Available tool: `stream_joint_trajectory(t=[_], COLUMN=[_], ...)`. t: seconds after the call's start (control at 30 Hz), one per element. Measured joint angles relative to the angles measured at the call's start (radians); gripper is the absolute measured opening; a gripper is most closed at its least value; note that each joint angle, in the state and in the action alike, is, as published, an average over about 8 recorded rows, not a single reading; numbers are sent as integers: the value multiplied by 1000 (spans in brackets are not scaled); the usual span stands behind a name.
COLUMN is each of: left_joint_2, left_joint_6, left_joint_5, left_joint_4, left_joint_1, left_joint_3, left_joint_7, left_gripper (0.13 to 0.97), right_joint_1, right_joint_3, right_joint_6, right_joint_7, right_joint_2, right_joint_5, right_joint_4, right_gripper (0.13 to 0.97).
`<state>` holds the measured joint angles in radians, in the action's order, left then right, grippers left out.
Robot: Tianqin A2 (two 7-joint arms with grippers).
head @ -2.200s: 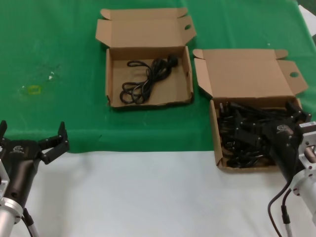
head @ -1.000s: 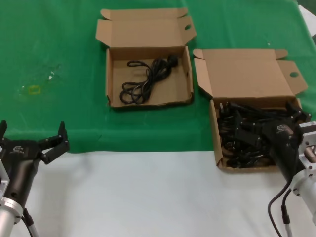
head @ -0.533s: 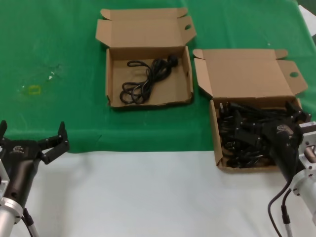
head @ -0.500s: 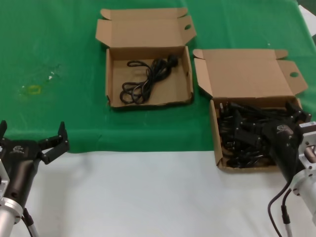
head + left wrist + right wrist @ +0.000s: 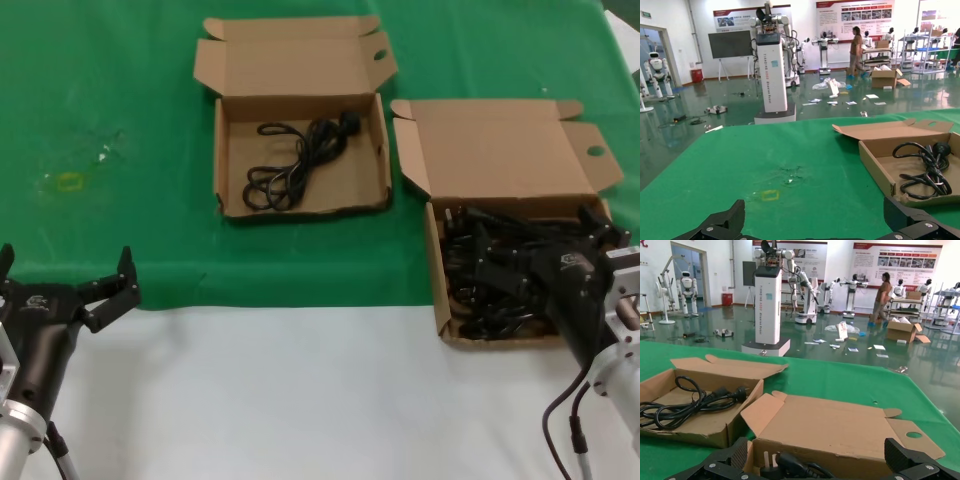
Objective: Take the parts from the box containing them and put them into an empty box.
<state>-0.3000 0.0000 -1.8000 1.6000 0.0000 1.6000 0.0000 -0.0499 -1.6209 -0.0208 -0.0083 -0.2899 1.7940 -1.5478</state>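
Power cords [image 5: 505, 275] were piled up in the tall-flap cardboard box [image 5: 497, 150] on the right side of the green cloth [image 5: 120, 120], a black tangle filling its tray, with one plug poking up in the right wrist view [image 5: 771, 461]. One single cord [image 5: 298, 160] already lay coiled in the short-flap cardboard box [image 5: 290, 60], which sat just beside it to the left and a bit farther back. For writing, the only bit I could sort of make out was vertical lettering on a white robot pedestal [image 5: 771, 75] out in the hall, too small to read properly; the wall posters were unreadable too. Both grippers carried a small white logo on the casing, also illegible. The right gripper [image 5: 535, 262] was hovering above the full box, clear of the cords; its fingers looked spread in the wrist view, but whether it had caught anything I couldn't tell. The left gripper [image 5: 65, 275] was held raised at the near left edge, over the seam between green cloth and white table [image 5: 300, 390], fingers spread wide, holding nothing.
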Motion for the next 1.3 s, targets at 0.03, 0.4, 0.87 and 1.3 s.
stream_joint_trajectory(t=[0.03,0.4,0.87,1.3], left_joint_2=[0,0,0,0], left_joint_6=[0,0,0,0], left_joint_5=[0,0,0,0], left_joint_4=[0,0,0,0], left_joint_1=[0,0,0,0], left_joint_3=[0,0,0,0], left_joint_7=[0,0,0,0], left_gripper=[966,966,966,966], right_joint_1=[0,0,0,0], right_joint_3=[0,0,0,0], right_joint_6=[0,0,0,0], right_joint_7=[0,0,0,0], right_joint_2=[0,0,0,0], right_joint_5=[0,0,0,0], right_joint_4=[0,0,0,0], right_gripper=[966,966,966,966])
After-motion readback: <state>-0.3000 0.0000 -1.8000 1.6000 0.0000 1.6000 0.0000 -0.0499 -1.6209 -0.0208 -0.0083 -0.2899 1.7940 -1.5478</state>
